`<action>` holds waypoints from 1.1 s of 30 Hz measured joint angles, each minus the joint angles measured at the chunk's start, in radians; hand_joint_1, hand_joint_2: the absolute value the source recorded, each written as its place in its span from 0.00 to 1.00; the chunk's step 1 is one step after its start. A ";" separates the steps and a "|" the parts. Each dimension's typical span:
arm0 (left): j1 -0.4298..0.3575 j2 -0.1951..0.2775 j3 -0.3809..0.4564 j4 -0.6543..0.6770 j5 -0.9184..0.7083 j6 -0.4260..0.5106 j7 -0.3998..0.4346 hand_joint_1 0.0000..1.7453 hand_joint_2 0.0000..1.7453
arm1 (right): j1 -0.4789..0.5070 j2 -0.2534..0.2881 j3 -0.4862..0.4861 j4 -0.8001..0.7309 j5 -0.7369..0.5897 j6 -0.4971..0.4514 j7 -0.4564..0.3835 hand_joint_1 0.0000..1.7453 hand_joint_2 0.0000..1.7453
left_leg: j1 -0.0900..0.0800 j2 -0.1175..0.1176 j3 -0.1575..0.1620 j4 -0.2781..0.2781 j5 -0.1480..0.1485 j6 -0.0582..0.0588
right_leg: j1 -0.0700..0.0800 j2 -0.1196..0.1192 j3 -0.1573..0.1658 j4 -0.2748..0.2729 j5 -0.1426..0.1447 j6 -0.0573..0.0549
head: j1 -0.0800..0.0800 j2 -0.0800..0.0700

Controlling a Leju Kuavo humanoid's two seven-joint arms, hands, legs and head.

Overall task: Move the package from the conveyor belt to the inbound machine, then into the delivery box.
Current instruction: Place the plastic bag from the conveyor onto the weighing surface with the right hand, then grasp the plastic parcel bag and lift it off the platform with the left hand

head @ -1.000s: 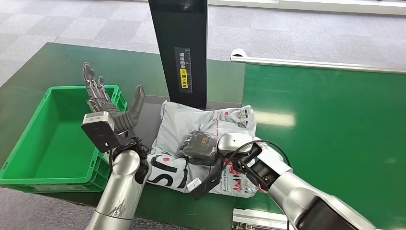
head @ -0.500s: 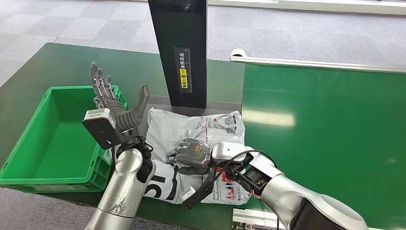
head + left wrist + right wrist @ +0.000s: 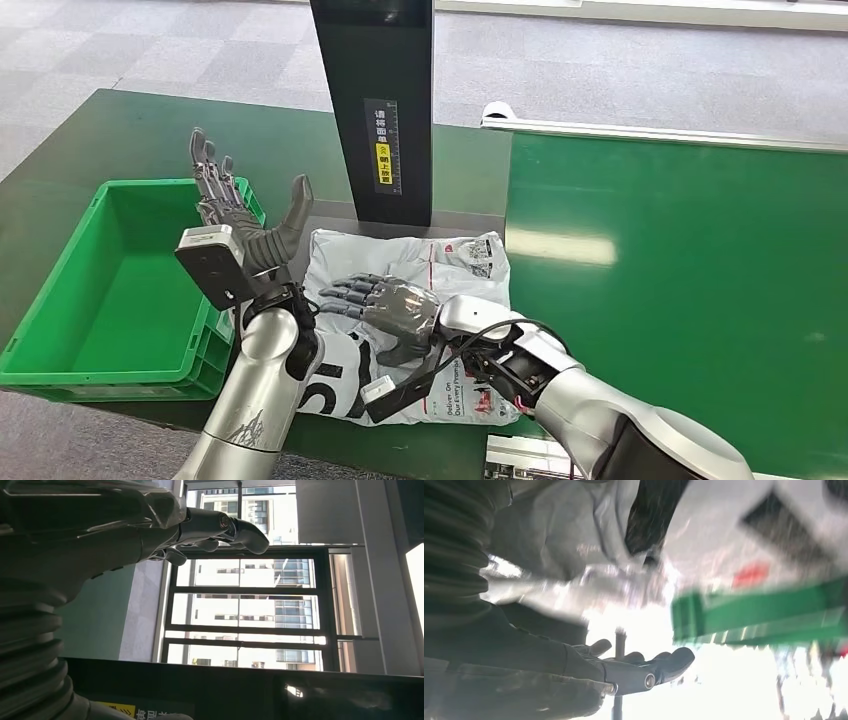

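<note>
A crumpled white plastic mailing package [image 3: 400,300] with printed labels lies on the dark plate at the foot of the tall black inbound machine column [image 3: 380,110], just beside the green plastic delivery box [image 3: 60,310].

The right hand [image 3: 385,305] lies palm-down over the package, fingers spread flat and gripping nothing. The left hand [image 3: 235,205] is raised upright between the package and the box, fingers apart and empty.

Likely risks: the film is slick and loose, so a flat push could bunch it up or slide it off the near edge of the dark green worktop [image 3: 100,130]. A push towards the box may catch on the box's near wall or on the left arm standing in the way.

The box interior is open and roomy. The green conveyor belt [image 3: 680,280] on the right offers free room, while the column blocks any move forward.
</note>
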 joint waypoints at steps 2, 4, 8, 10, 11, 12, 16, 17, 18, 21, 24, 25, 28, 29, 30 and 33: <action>0.002 0.003 0.001 0.000 -0.001 -0.003 0.000 0.00 1.00 | 0.019 -0.001 -0.043 -0.004 -0.047 -0.056 -0.012 0.00 1.00 | 0.000 0.000 0.000 0.000 0.000 0.000 | 0.000 0.000 0.000 0.000 0.000 0.000 | 0.000 0.000; 0.006 0.005 0.003 -0.001 -0.002 -0.003 0.000 0.00 1.00 | 0.045 -0.003 -0.097 -0.015 -0.095 -0.081 -0.033 0.00 1.00 | 0.000 0.000 0.000 0.000 0.000 0.000 | 0.000 0.000 0.000 0.000 0.000 0.000 | 0.000 0.000; 0.012 0.010 0.004 -0.001 -0.003 -0.004 0.000 0.00 1.00 | 0.085 -0.009 -0.185 -0.042 -0.132 -0.090 -0.051 0.00 1.00 | 0.000 0.000 0.000 0.000 0.000 0.000 | 0.000 0.000 0.000 0.000 0.000 0.000 | 0.000 0.000; 0.013 0.012 0.004 -0.001 -0.005 -0.003 0.000 0.00 1.00 | 0.106 -0.014 -0.221 -0.065 -0.155 -0.096 -0.052 0.00 1.00 | 0.000 0.000 0.000 0.000 0.000 0.000 | 0.000 0.000 0.000 0.000 0.000 0.000 | 0.000 0.000; 0.013 0.013 0.004 -0.001 -0.007 -0.001 0.000 0.00 1.00 | 0.121 -0.018 -0.244 -0.084 -0.173 -0.099 -0.053 0.00 1.00 | 0.000 -0.001 0.000 0.000 0.000 0.000 | 0.000 0.000 0.000 0.000 0.000 0.000 | 0.000 0.000; 0.014 0.015 0.004 -0.001 -0.008 0.000 0.000 0.00 1.00 | 0.139 -0.024 -0.271 -0.107 -0.194 -0.101 -0.053 0.00 1.00 | 0.000 -0.001 0.000 0.000 0.000 0.000 | 0.000 0.000 0.000 0.000 0.000 0.000 | 0.000 0.000; 0.023 0.027 0.004 -0.003 -0.012 -0.009 0.000 0.00 1.00 | 0.217 -0.062 -0.404 -0.217 -0.278 -0.101 -0.053 0.00 1.00 | 0.000 -0.001 0.000 0.000 0.000 0.000 | 0.000 0.000 0.000 0.000 0.000 0.000 | 0.000 0.000; 0.029 0.030 0.004 -0.004 -0.014 -0.014 0.000 0.00 1.00 | 0.236 -0.075 -0.444 -0.246 -0.295 -0.097 -0.052 0.00 1.00 | 0.000 -0.001 0.000 0.000 0.000 0.000 | 0.000 0.000 0.000 0.000 0.000 0.000 | 0.000 0.000; 0.035 0.034 0.003 -0.006 -0.017 -0.020 0.000 0.00 1.00 | 0.253 -0.087 -0.484 -0.272 -0.313 -0.089 -0.052 0.00 1.00 | 0.000 -0.001 0.000 0.000 0.000 0.000 | 0.000 0.000 0.000 0.000 0.000 0.000 | 0.000 0.000; 0.050 0.043 -0.002 -0.008 -0.023 -0.040 0.000 0.00 1.00 | 0.299 -0.117 -0.612 -0.344 -0.381 -0.034 -0.051 0.00 1.00 | 0.000 -0.001 0.000 0.000 0.000 0.000 | 0.000 0.000 0.000 0.000 0.000 0.000 | 0.000 0.000; 0.055 0.049 -0.011 -0.004 -0.022 -0.071 0.000 0.00 1.00 | 0.334 -0.135 -0.735 -0.408 -0.436 0.021 -0.045 0.00 1.00 | 0.000 -0.001 0.000 0.000 0.000 0.000 | -0.001 0.000 0.000 0.000 0.000 0.000 | 0.000 0.000; 0.055 0.051 -0.013 -0.001 -0.022 -0.080 0.000 0.00 1.00 | 0.341 -0.138 -0.769 -0.425 -0.446 0.030 -0.041 0.00 1.00 | 0.000 -0.001 0.000 0.000 0.000 0.000 | -0.001 0.000 0.000 0.000 0.000 0.000 | 0.000 0.000; 0.055 0.052 -0.019 0.007 -0.020 -0.093 0.000 0.00 1.00 | 0.354 -0.145 -0.851 -0.464 -0.459 0.040 -0.032 0.00 1.00 | 0.000 -0.001 0.000 0.000 0.000 0.000 | 0.000 0.000 0.000 0.000 0.000 0.000 | 0.000 0.000; 0.055 0.052 -0.019 0.009 -0.020 -0.094 0.000 0.00 1.00 | 0.357 -0.147 -0.870 -0.473 -0.459 0.041 -0.031 0.00 1.00 | 0.000 -0.001 0.000 0.000 0.000 0.000 | 0.000 0.000 0.000 0.000 0.000 0.000 | 0.000 0.000; 0.055 0.053 -0.020 0.010 -0.019 -0.095 0.000 0.00 1.00 | 0.360 -0.148 -0.884 -0.481 -0.459 0.041 -0.031 0.00 1.00 | 0.000 -0.001 0.000 0.000 0.000 0.000 | 0.000 0.000 0.000 0.000 0.000 0.000 | 0.000 0.000; 0.055 0.053 -0.023 0.014 -0.019 -0.096 0.000 0.00 1.00 | 0.366 -0.151 -0.911 -0.497 -0.460 0.042 -0.031 0.00 1.00 | 0.000 -0.001 0.000 0.000 0.000 0.000 | 0.000 0.000 0.000 0.000 0.000 0.000 | 0.000 0.000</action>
